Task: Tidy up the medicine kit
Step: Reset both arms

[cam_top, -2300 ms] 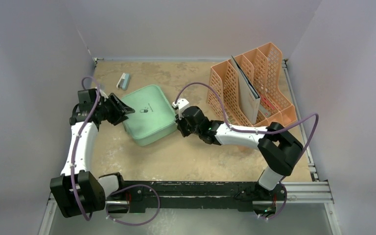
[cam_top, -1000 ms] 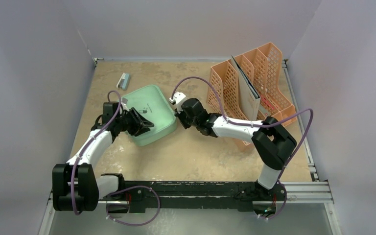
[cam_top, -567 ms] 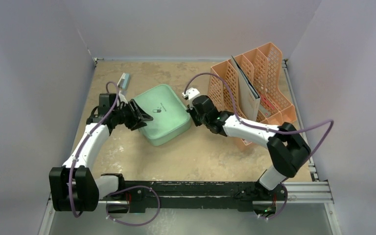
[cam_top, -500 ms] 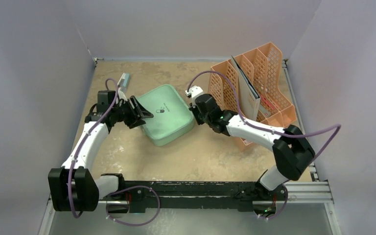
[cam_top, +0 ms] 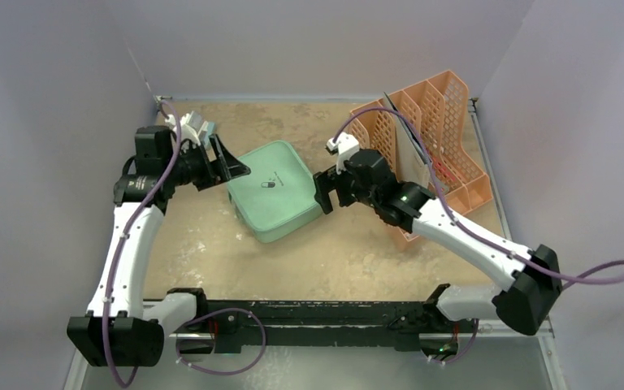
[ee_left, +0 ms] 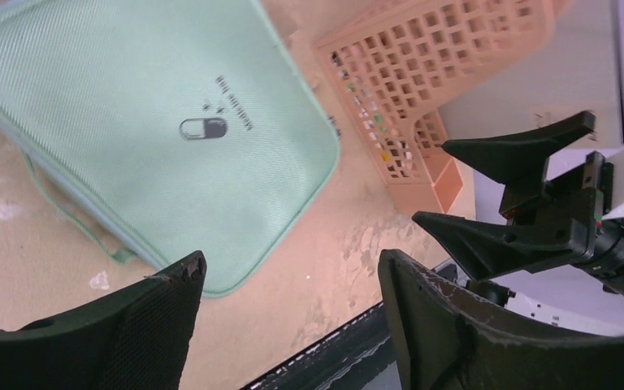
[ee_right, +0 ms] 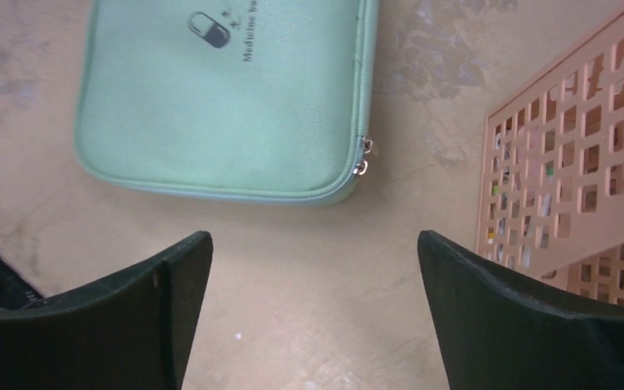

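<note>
Release is just complete: left pincer (ee_left: 291, 268) and right pincer (ee_right: 315, 244) stand open, backed off the medicine kit (cam_top: 272, 191), which lies flat and zipped on the bench (cam_top: 333, 252) near the rack (cam_top: 447, 146), apparently ready for opening.

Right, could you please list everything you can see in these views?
medicine kit: one, mint-green zipped case with a pill icon, lying flat mid-table between the arms
file rack: one, peach mesh, far right of the table
folder: one, grey, standing in the file rack
table: one, mottled tan, under everything
left gripper: one, black fingers open, left of the kit, clear of it
right gripper: one, black fingers open, right of the kit, clear of it
</note>
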`<state>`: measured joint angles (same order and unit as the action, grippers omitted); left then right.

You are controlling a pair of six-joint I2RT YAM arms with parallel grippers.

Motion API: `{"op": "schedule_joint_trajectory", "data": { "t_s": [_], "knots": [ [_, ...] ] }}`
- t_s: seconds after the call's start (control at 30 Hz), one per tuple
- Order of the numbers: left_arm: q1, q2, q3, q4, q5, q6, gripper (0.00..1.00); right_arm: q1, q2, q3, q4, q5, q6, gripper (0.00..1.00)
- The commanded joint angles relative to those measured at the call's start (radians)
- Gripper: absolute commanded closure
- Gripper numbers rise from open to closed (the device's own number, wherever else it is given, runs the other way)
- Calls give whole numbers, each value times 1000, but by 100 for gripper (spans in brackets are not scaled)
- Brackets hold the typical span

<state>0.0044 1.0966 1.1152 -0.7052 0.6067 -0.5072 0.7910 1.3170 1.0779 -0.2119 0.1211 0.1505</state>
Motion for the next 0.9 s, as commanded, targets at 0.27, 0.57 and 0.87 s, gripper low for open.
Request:
{"op": "schedule_joint_trajectory", "data": {
  "t_s": [0.27, 0.57, 0.87],
  "knots": [
    [2, -159, 129, 38, 164, 31, 24, 2, -303, 53, -122, -45, 197, 1],
    [2, -319, -9, 111, 169, 10, 23, 2, -358, 71, -219, 61, 266, 1],
    [2, -356, -69, 56, 118, 37, 23, 2, -403, 11, -184, 93, 266, 1]
  ]
}}
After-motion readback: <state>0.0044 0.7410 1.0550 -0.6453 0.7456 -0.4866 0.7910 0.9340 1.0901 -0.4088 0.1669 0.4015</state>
